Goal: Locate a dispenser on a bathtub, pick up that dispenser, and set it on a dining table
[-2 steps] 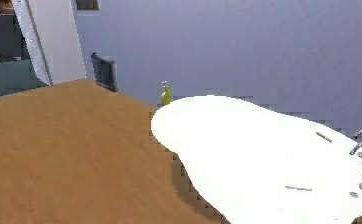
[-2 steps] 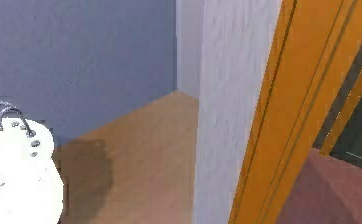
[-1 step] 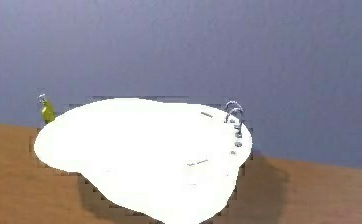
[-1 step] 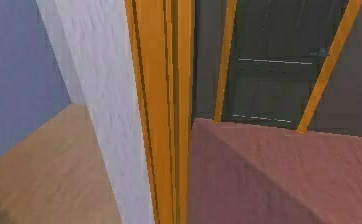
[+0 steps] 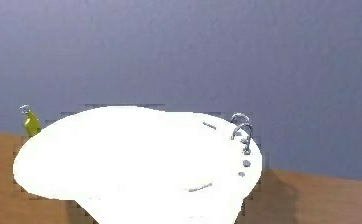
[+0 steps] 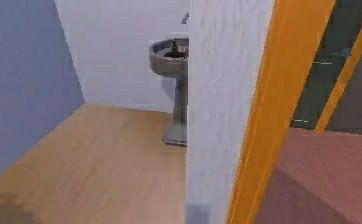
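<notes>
A white oval bathtub (image 5: 139,160) stands low in the forward view against a blue-grey wall. On its rim at the left stands a small yellow-green dispenser (image 5: 31,123) with a thin pump top. A curved metal tap (image 5: 241,127) rises from the tub's right rim.
Wooden floor (image 6: 99,165) lies open in the arm side view's left and middle. A grey pedestal sink (image 6: 174,60) stands at the far white wall. A white wall edge with an orange door frame (image 6: 274,110) rises close by on the right.
</notes>
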You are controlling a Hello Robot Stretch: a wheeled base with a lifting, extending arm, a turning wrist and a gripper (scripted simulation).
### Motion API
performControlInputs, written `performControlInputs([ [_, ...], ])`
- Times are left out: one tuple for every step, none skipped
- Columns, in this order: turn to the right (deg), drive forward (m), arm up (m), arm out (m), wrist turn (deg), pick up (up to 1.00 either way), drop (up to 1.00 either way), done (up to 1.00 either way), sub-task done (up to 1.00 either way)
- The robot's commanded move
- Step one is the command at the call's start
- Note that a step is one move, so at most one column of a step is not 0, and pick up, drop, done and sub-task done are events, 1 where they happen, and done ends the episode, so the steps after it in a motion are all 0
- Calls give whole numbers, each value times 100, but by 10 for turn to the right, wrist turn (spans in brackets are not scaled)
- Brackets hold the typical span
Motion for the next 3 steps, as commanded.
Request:
performControlInputs([
  [-450,0,0,0,0,0,0,0,0],
  [-450,0,0,0,0,0,0,0,0],
  [-180,0,0,0,0,0,0,0,0],
])
